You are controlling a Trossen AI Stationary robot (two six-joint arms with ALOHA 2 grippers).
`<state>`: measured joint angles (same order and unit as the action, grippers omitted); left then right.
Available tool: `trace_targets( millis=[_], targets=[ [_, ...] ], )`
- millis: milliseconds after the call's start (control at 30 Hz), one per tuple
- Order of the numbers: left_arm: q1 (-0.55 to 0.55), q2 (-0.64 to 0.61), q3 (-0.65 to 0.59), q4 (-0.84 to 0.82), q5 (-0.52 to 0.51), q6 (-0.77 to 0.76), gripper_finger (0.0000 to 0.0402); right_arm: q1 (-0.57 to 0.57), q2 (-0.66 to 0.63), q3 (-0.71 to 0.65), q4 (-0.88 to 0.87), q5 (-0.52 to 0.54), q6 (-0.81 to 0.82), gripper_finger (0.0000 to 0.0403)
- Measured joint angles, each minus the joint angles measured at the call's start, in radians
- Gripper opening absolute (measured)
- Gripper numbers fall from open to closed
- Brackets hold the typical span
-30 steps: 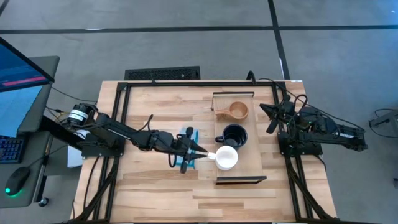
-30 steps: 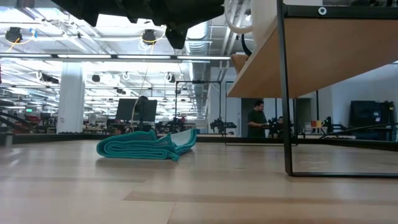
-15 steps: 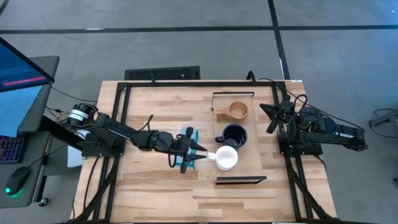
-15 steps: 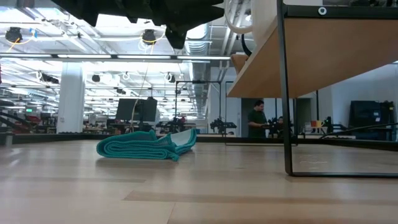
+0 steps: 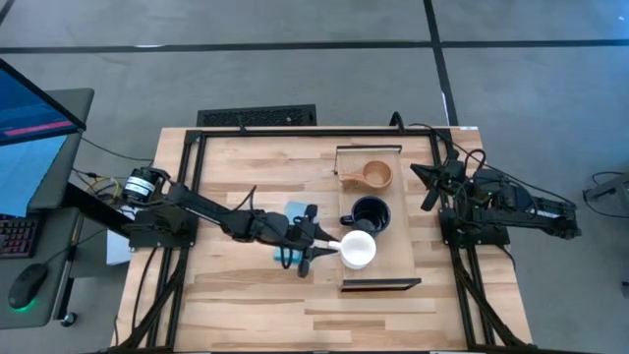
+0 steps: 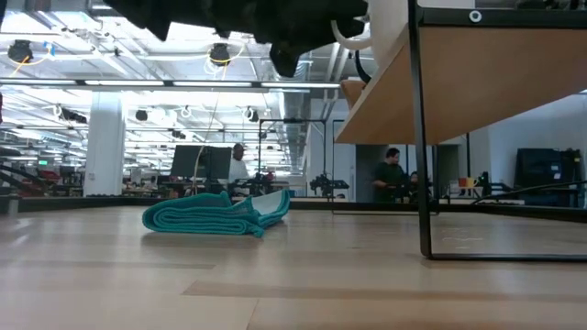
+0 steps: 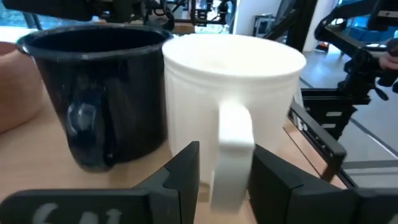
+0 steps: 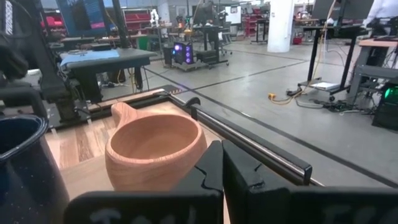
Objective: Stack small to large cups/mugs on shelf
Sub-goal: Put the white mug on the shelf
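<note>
Three cups stand upright in a row on the shelf (image 5: 398, 246): a wooden cup (image 5: 377, 175) farthest, a navy mug (image 5: 371, 214) in the middle, a white mug (image 5: 359, 251) nearest. My left gripper (image 5: 322, 246) reaches level from the table's left and is open. In the left wrist view its fingers stand on either side of the white mug's handle (image 7: 235, 143). My right gripper (image 5: 425, 177) waits shut beside the shelf's far right, facing the wooden cup (image 8: 155, 149). My left gripper has a finger on each side of the white mug's handle (image 7: 235, 143), level from the table's left. A narrow gap shows beside one finger (image 7: 186, 165); the other finger (image 7: 270, 177) stands close against the handle. I cannot tell whether it touches. The mug stands on the shelf.
A folded teal cloth (image 6: 215, 214) lies on the tabletop left of the shelf, partly under my left arm (image 5: 256, 224). The shelf's dark bracket (image 5: 378, 285) closes its near end. People stand in the room beyond the table.
My left gripper has gone toward the table's right edge, up to the white mug, and its fingers now reach past the mug's handle. The three cups have stayed where they were.
</note>
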<state>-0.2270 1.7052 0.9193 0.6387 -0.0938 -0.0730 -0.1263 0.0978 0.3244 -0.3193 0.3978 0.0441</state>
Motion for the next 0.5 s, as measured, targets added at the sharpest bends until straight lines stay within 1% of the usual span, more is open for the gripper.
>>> trace_targets(
  millis=[133,267,333,500],
  targets=[
    [0.002,-0.001,0.031,-0.045,-0.035,0.000,0.0108,0.000,0.000,0.000,-0.003,0.000,-0.001,0.0017],
    [0.003,-0.002,0.061,-0.052,-0.023,-0.003,0.0108,0.000,0.000,0.000,-0.009,0.000,-0.015,0.0018],
    [0.003,-0.002,0.064,-0.070,-0.023,-0.011,0.0108,0.000,0.000,0.000,-0.011,0.000,-0.018,0.0020],
    [0.002,-0.001,0.066,-0.051,-0.023,-0.019,0.0108,0.000,0.000,0.000,-0.015,0.000,-0.019,0.0018]
  ],
)
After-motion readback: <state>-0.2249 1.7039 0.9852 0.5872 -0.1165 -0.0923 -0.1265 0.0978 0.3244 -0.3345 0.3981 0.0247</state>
